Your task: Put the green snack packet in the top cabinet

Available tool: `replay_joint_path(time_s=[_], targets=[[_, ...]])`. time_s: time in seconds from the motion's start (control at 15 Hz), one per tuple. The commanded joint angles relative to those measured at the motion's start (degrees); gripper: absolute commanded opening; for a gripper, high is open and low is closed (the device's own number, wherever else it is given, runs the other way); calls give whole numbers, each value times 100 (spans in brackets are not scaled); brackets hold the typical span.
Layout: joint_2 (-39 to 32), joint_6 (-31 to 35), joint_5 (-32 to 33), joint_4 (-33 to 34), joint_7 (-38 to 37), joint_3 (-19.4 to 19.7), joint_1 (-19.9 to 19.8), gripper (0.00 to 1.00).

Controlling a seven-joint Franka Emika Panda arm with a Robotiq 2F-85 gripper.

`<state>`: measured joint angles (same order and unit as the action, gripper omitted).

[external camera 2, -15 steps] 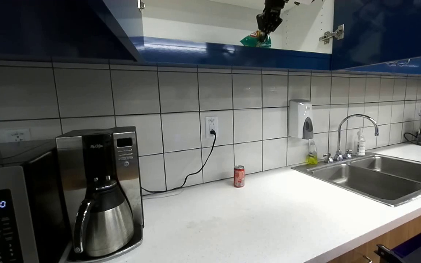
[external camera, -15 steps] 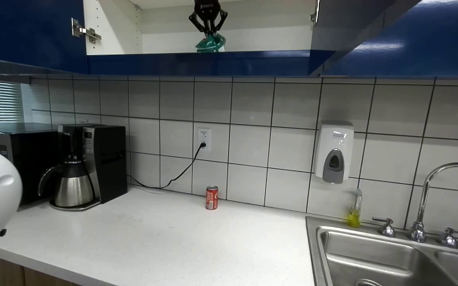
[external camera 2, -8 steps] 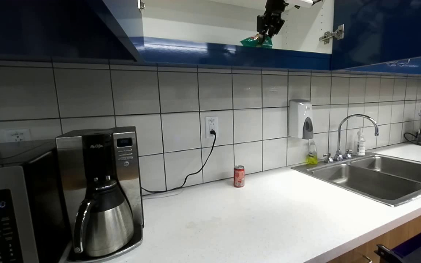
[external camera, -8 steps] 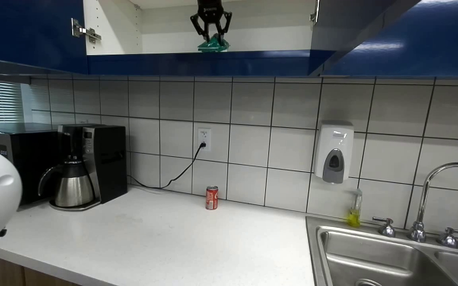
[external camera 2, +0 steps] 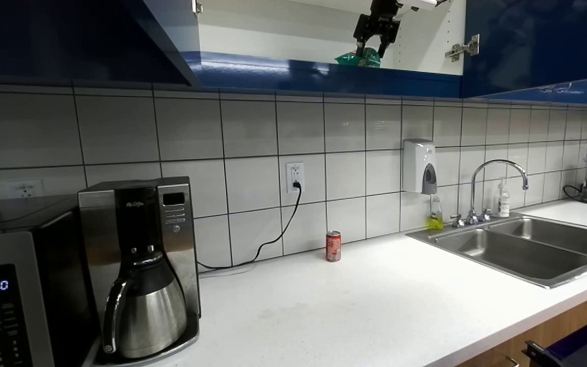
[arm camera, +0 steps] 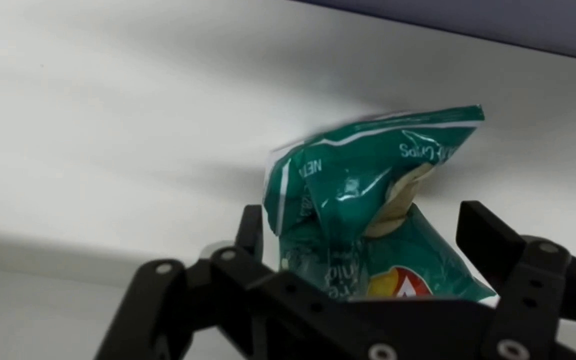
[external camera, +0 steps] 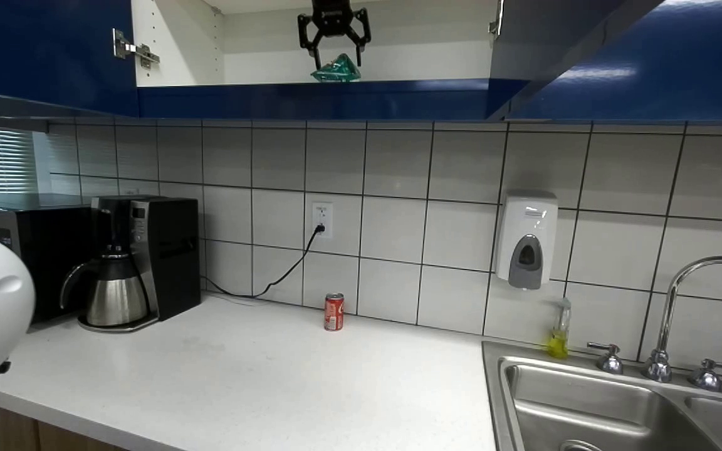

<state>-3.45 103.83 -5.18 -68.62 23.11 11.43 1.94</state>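
Observation:
The green snack packet [arm camera: 353, 190], crumpled teal foil with white print and a red and yellow logo, rests on the pale floor of the top cabinet [external camera: 423, 47]. In both exterior views the packet [external camera: 338, 71] [external camera 2: 349, 58] shows just above the blue front ledge. My gripper [external camera: 339, 64] [external camera 2: 370, 54] points down over it from above. Its jaws stand wide, one on each side of the packet, and in the wrist view bare gaps separate the fingers [arm camera: 252, 227] from the foil. The packet's near end is hidden behind the gripper body.
Swung-out blue doors [external camera: 41, 56] [external camera 2: 538, 46] flank the cabinet opening, with metal hinges [external camera: 135, 49]. On the counter [external camera: 261, 388] below stand a red can [external camera: 334, 312], a coffee maker [external camera 2: 140, 270] and a microwave [external camera 2: 8, 285]. A soap dispenser [external camera: 527, 241] hangs by the sink [external camera 2: 523, 255].
The jaws have spread from shut on the packet to wide apart. The packet has settled lower and flatter on the cabinet floor, while the gripper has shifted slightly.

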Motion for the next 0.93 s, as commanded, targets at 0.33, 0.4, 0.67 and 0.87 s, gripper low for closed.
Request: replay_joint_path(time_s=[0.33,0.4,0.67,0.87], targets=[[264,-191,130,-67,5,-26,43,100],[326,-213,154,-103,-12,-37,61,100],[641,-346,243,-293,-83,-100,140,100],[955,-481,340,-519,-145,-154,229,100]])
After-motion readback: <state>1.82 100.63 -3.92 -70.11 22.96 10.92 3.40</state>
